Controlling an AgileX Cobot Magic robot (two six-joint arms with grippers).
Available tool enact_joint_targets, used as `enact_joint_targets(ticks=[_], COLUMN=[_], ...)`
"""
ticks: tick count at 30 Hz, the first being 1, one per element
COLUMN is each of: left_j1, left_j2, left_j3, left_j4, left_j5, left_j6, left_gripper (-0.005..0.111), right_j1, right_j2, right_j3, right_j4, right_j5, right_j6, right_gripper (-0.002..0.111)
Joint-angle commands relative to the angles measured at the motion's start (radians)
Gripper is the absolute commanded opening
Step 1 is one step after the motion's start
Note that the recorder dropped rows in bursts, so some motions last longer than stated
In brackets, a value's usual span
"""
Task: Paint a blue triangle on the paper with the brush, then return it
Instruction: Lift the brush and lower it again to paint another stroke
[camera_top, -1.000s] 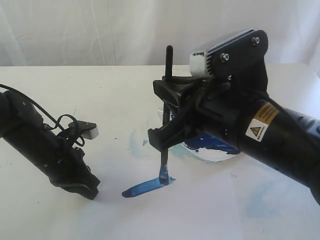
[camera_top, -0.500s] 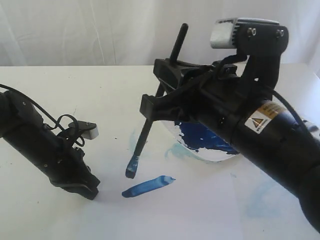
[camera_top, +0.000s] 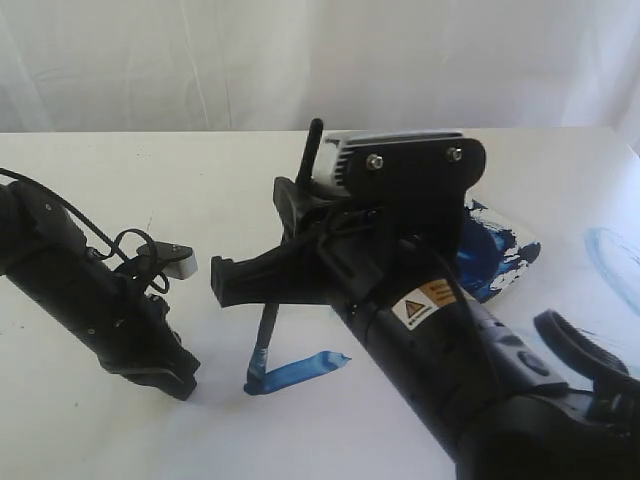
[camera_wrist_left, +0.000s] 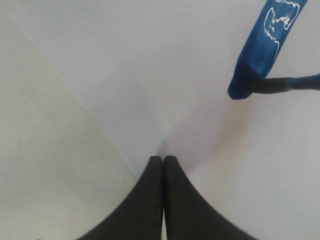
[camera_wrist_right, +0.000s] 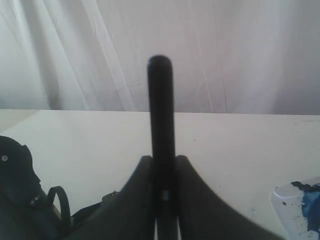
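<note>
The brush stands nearly upright with its handle tipped a little to the right. Its blue-stained tip rests on the paper at the left end of a single thick blue stroke, near the middle of the scene. The right gripper is clamped on the black handle about midway up, one finger pressed against each side.

To the left, the left gripper has its fingertips together with nothing between them. They press down on the paper just inside its edge. White sheet lies open on the near side of the stroke. To the right, the right arm crosses over much of it.

The paint dish, smeared with dark blue, sits on the table to the far right, partly hidden by that arm.

Only the left wrist view shows the paper's edge running diagonally past the closed fingertips, with the bristles meeting the stroke. Only the right wrist view shows the grip on the handle head-on.
</note>
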Motion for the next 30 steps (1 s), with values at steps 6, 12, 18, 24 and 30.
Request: enact_joint_targets(ticks=[6, 12, 18, 24, 30], left_j1=[-0.005, -0.005, -0.005, -0.005, -0.005], left_j2=[0.003, 0.003, 0.003, 0.003, 0.003], left_j3=[0.008, 0.008, 0.008, 0.008, 0.008], left_j4=[-0.007, -0.007, -0.007, -0.007, -0.007], left_j5=[0.017, 0.017, 0.017, 0.017, 0.017], left_j6=[0.000, 0.000, 0.000, 0.000, 0.000], left_gripper=[0.000, 0.000, 0.000, 0.000, 0.000], right_j1=[0.002, 0.002, 0.002, 0.002, 0.002], right_j2=[0.021, 0.027, 0.037, 0.028, -0.008], right_j3=[-0.030, -0.030, -0.030, -0.030, -0.030], right_j4=[0.002, 0.036, 0.054, 0.189, 0.266], right_j5=[-0.019, -0.003, 0.017, 0.018, 0.044], right_j6=[-0.003, -0.003, -0.010, -0.107, -0.174], right_gripper=[0.000, 0.000, 0.000, 0.000, 0.000])
